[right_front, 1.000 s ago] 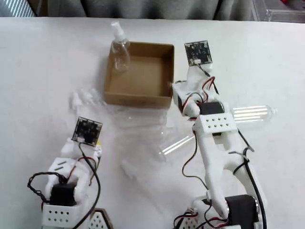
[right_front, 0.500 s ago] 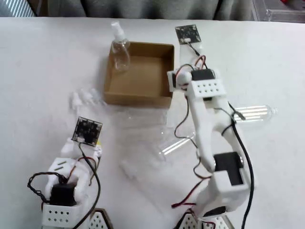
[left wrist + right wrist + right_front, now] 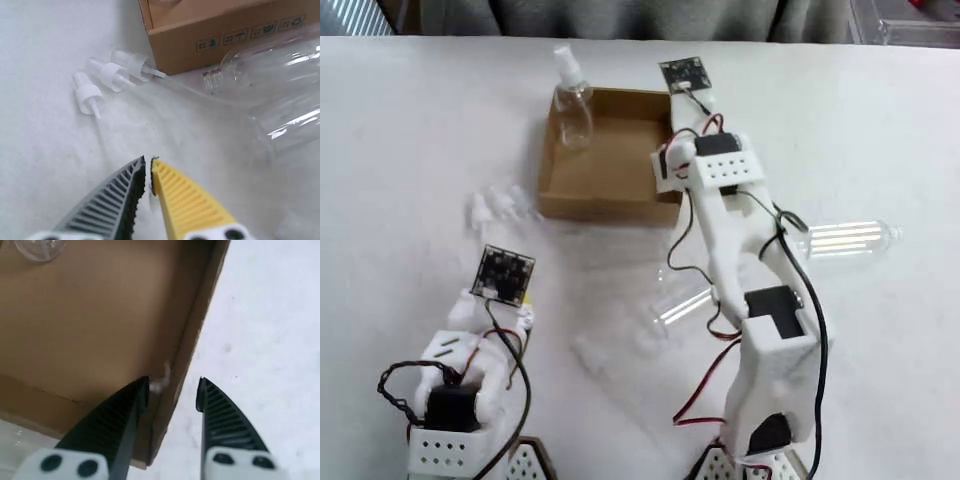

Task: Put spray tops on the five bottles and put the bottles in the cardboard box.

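The right gripper [image 3: 173, 382] has swung toward the counter's [image 3: 420, 120] far edge, spread astride the box [image 3: 610, 205] wall, perhaps to nudge it.

A white, evenly lit worktop [image 3: 410, 120] stretches ahead. Behind its far edge hangs a grey curtain [image 3: 620, 15], with a clear plastic bin [image 3: 905, 22] at the far right corner.

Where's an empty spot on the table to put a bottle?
The table is bare left of the cardboard box, beyond the spray tops, and at the far right behind the lying bottle. It's crowded in front of the box, where clear bottles lie close together.
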`<action>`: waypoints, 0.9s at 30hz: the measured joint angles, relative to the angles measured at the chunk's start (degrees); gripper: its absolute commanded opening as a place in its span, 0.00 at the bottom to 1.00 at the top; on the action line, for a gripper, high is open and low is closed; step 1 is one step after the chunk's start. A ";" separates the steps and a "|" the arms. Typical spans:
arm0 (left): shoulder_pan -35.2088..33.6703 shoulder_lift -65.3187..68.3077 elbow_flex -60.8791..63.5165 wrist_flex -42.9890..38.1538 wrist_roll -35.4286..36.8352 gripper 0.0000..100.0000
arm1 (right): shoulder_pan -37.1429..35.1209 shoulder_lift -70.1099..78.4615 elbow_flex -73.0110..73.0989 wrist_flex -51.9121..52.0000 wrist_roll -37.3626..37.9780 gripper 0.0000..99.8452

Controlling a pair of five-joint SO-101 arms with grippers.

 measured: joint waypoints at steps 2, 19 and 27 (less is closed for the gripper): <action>0.00 0.00 0.00 0.00 0.00 0.03 | -0.44 0.00 0.00 0.00 0.00 0.14; 0.00 0.00 0.00 0.00 0.00 0.03 | -0.79 7.30 -0.44 0.18 0.00 0.14; 0.00 0.00 0.00 0.00 0.00 0.03 | -1.93 7.30 -0.44 2.55 0.00 0.13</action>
